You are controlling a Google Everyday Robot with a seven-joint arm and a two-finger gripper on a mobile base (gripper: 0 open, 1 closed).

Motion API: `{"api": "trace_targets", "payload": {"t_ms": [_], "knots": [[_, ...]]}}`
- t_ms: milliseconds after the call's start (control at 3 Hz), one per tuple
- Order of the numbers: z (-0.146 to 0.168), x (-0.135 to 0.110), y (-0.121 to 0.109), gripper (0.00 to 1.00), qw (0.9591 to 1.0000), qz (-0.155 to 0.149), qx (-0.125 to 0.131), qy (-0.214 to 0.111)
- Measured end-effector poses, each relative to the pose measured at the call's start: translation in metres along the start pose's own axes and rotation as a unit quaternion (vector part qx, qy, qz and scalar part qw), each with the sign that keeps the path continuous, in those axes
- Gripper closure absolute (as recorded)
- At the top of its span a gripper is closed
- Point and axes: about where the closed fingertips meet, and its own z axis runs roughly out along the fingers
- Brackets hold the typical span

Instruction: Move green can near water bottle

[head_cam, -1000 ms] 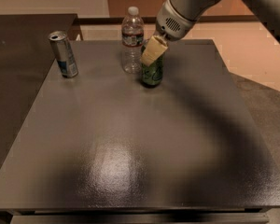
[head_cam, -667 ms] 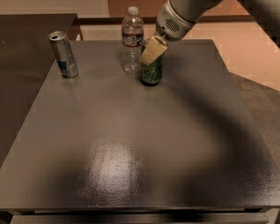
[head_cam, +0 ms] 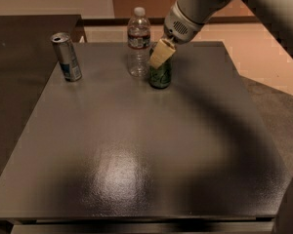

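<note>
The green can (head_cam: 160, 76) stands upright on the dark table (head_cam: 136, 150), at the back middle. It is just to the right of the water bottle (head_cam: 138, 43), a clear bottle with a white cap, and stands close to it, almost touching. My gripper (head_cam: 161, 54) comes down from the upper right. Its tan tip is at the top of the green can and hides the can's upper part.
A taller silver-and-blue can (head_cam: 66, 57) stands at the back left of the table. A darker surface (head_cam: 19, 57) adjoins the table on the left. My arm (head_cam: 200, 6) reaches in over the back right corner.
</note>
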Motion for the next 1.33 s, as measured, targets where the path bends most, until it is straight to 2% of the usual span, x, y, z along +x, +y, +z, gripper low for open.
{"api": "trace_targets", "payload": {"t_ms": [667, 1000, 1333], "knots": [[0.0040, -0.0011, 0.0015, 0.13, 1.0000, -0.001, -0.003, 0.001], [0.0059, -0.0015, 0.0021, 0.00, 1.0000, -0.002, -0.004, 0.001], [0.0060, -0.0015, 0.0021, 0.00, 1.0000, -0.002, -0.004, 0.001]]}}
